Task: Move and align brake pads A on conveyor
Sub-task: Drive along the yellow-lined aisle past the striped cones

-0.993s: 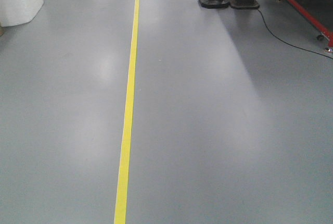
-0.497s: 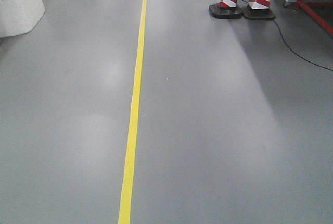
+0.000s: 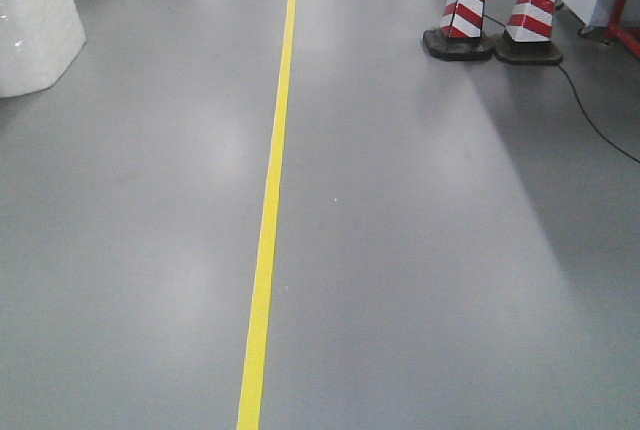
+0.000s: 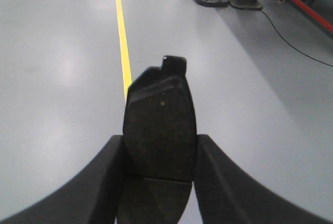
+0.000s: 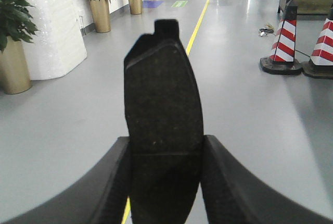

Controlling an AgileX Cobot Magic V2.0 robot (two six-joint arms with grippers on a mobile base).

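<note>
Wrist views: two brake pads (image 4: 160,127) (image 5: 164,125) gripped

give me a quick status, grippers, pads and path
Left gripper shut on dark gritty brake pad. Right gripper shut on second dark pad. Conveyor not in view; red-white striped cones ahead right.

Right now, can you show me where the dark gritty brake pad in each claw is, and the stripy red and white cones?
Left gripper's dark grey gritty brake pad (image 4: 160,130): left wrist view, middle of its face.
Right gripper's dark grey gritty brake pad (image 5: 164,125): right wrist view, middle of its face.
Red-and-white striped cone (image 3: 466,2): front view, its striped body.
</note>
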